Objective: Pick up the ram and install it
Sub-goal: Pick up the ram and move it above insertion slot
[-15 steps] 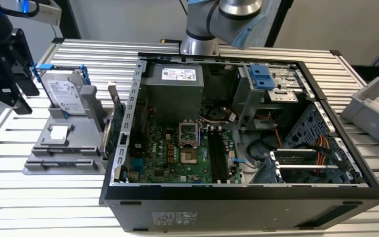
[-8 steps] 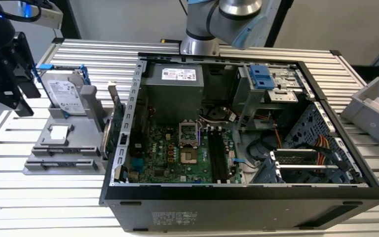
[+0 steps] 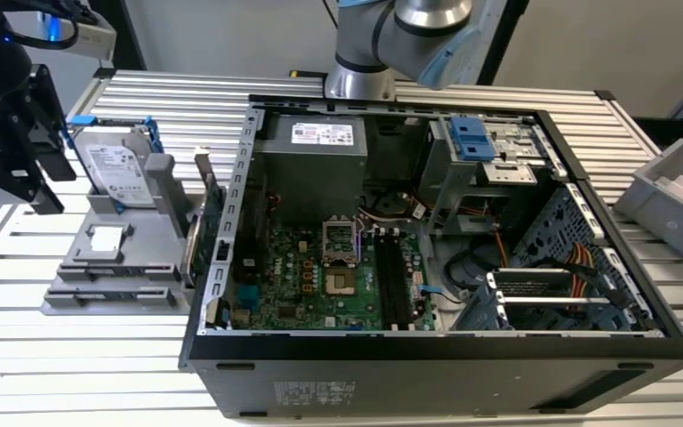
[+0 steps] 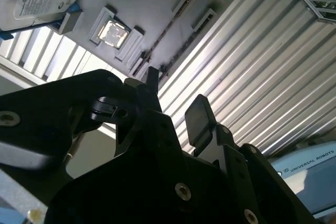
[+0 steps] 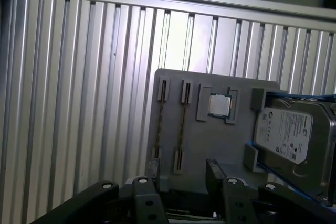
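Open computer case [image 3: 437, 342] on a slatted aluminium bench [image 5: 79, 77], with a grey holder plate [image 5: 210, 145] beside it on the exterior view's left. In the first wrist view, two RAM sticks [image 5: 160, 124] stand edge-up in parallel slots of the plate. Next to them are a CPU [image 5: 219, 105] in its recess and a hard drive [image 5: 294, 140] in a blue-trimmed cradle. The gripper [image 5: 185, 179] hangs at the plate's near edge, in line with the sticks. Its fingers [image 5: 215, 174] are spread apart, grasp nothing and are clear of both sticks. The second wrist view shows the gap between the fingers from behind, with the plate and the bench slats beyond. The exterior view adds the inside of the case: the motherboard [image 3: 306, 285], its long dark memory slots [image 3: 391, 285] and the power supply [image 3: 312, 151] above them. It also shows the robot arm [image 3: 413, 27] behind the case and a grey bin [image 3: 674, 205] at the exterior view's right. The case wall stands between the holder plate and the motherboard.
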`<state>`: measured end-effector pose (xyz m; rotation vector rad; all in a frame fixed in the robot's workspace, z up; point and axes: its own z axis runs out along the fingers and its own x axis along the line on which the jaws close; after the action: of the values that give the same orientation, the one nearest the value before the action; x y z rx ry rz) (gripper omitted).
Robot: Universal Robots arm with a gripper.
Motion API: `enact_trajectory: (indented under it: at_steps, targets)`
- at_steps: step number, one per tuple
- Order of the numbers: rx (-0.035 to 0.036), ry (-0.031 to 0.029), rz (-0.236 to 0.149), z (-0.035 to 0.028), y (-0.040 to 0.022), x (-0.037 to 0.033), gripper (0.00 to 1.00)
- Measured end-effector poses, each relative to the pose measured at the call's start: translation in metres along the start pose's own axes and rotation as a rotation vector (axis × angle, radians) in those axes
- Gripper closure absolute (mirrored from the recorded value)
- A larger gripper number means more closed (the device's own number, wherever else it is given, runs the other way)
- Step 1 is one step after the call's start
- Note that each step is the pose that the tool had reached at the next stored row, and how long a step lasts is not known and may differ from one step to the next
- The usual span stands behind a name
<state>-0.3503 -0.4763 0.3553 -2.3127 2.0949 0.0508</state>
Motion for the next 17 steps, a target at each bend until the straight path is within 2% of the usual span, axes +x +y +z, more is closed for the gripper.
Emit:
enact_trajectory:
  at_steps: [17]
  targets:
    - [0.0004,-0.0001,0.011,0.0149,-0.0004,0.0008,0.00]
